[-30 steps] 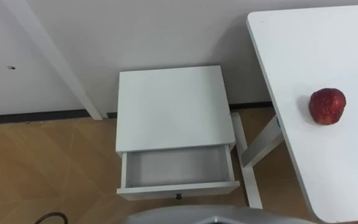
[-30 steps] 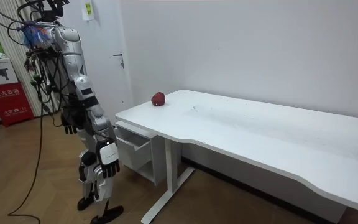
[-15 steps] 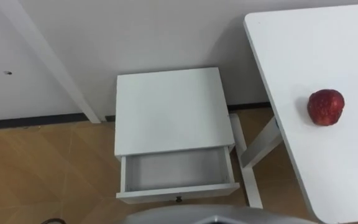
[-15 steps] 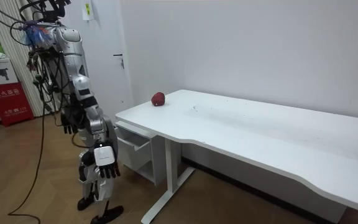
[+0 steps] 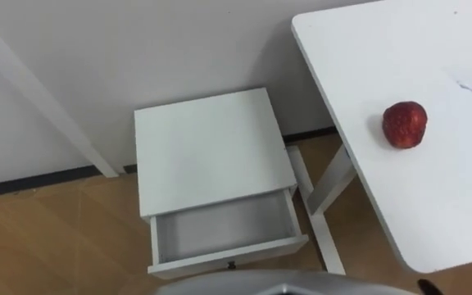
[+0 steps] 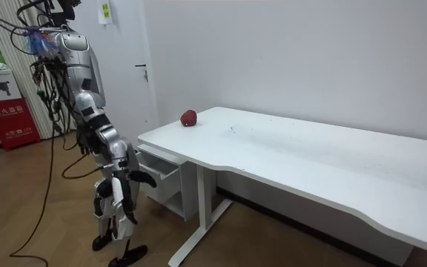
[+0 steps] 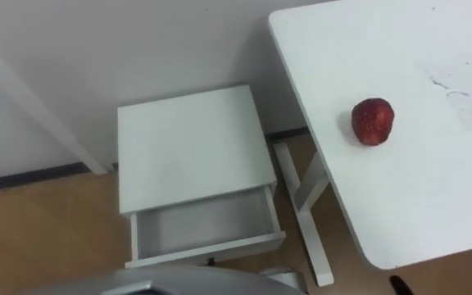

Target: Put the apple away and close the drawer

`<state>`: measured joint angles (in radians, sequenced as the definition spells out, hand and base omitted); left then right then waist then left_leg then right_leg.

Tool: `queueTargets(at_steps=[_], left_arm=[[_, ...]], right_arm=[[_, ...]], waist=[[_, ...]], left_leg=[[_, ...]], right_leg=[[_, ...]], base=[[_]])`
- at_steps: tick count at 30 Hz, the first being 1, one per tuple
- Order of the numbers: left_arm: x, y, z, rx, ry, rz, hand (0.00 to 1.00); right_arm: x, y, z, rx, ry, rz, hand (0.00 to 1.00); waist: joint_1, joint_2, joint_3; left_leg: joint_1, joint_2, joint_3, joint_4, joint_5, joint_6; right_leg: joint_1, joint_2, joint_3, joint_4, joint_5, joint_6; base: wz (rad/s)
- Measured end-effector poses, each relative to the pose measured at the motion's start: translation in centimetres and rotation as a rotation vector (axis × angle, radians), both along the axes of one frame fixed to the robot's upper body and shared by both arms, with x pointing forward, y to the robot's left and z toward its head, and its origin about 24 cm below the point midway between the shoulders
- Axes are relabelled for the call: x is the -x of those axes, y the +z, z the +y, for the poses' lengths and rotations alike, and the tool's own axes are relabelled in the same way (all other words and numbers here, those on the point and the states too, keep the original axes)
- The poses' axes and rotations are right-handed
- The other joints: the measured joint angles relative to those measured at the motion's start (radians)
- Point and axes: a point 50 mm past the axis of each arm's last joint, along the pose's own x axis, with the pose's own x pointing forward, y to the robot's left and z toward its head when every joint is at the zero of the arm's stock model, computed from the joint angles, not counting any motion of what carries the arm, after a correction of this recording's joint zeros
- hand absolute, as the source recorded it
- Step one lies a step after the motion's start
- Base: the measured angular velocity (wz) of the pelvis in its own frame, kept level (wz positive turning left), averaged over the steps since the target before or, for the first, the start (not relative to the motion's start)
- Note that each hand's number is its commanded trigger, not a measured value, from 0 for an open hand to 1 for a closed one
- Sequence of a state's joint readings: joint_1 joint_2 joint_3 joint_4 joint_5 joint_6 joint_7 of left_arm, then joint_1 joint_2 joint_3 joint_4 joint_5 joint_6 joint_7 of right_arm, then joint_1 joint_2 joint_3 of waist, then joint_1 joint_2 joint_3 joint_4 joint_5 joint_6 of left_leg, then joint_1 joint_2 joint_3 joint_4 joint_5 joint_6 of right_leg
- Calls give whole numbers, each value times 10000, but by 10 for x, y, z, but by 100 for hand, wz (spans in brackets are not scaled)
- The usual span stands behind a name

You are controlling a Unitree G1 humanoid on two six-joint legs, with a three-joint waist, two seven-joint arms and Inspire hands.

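A red apple [image 5: 405, 124] lies on the white table [image 5: 433, 205] near its left end, to my right. Left of the table a white nightstand [image 5: 206, 146] stands against the wall. Its drawer [image 5: 222, 233] is pulled out towards me and is bare inside. In the room view I stand in front of the drawer at the table's end. My right hand [image 6: 142, 178] is raised forward at hip height with loose fingers, holding nothing; a dark tip of it shows at the lower edge [image 5: 427, 285]. My left hand [image 6: 84, 141] hangs by my hip on the far side.
A white table leg [image 5: 328, 182] and its foot bar stand on the wooden floor just right of the drawer. A slanted white door frame [image 5: 39, 94] runs along the wall to the left. A red box [image 6: 10, 122] stands farther back in the room.
The eye view has shifted towards the table. My right arm has swung forward and up from hanging at my side. Apple and drawer have not moved.
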<state>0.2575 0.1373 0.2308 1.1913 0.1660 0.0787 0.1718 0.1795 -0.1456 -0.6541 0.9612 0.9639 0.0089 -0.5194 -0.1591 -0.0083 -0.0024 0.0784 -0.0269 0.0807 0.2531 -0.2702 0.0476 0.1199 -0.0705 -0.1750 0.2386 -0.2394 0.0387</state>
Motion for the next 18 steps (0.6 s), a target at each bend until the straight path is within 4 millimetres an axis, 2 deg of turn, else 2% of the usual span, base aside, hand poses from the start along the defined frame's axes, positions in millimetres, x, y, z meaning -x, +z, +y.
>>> queueTargets(at_steps=[4, 8, 16, 18], left_arm=[[2, 2, 4, -133, -77, -178, 0], [1, 4, 7, -337, -200, -406, 0], [-7, 5, 8, -402, -756, -934, 0], [-9, 5, 9, -426, -799, -1086, 0]], right_arm=[[-19, 16, -16, 1143, -443, -337, 0], [-43, 44, -31, 2798, -357, -343, 0], [-64, 79, -34, 4910, 130, 868, 0], [-77, 106, -39, 6317, -218, 237, 0]], waist=[[28, -48, -28], [209, 24, -36], [386, 99, 12], [454, 102, 20]], left_leg=[[-37, 6, 27, -48, 1, -3], [-173, 15, 237, -49, 24, 1], [-200, 18, 475, -16, 45, -2], [-366, 42, 497, -69, 48, 7]], right_leg=[[-81, 17, 80, -17, -1, 1], [-287, 15, 230, 19, 1, 3], [-498, 15, 494, 162, 5, 15], [-714, 18, 516, 268, 8, 13]], base=[[-2], [-12], [-11], [-9]])
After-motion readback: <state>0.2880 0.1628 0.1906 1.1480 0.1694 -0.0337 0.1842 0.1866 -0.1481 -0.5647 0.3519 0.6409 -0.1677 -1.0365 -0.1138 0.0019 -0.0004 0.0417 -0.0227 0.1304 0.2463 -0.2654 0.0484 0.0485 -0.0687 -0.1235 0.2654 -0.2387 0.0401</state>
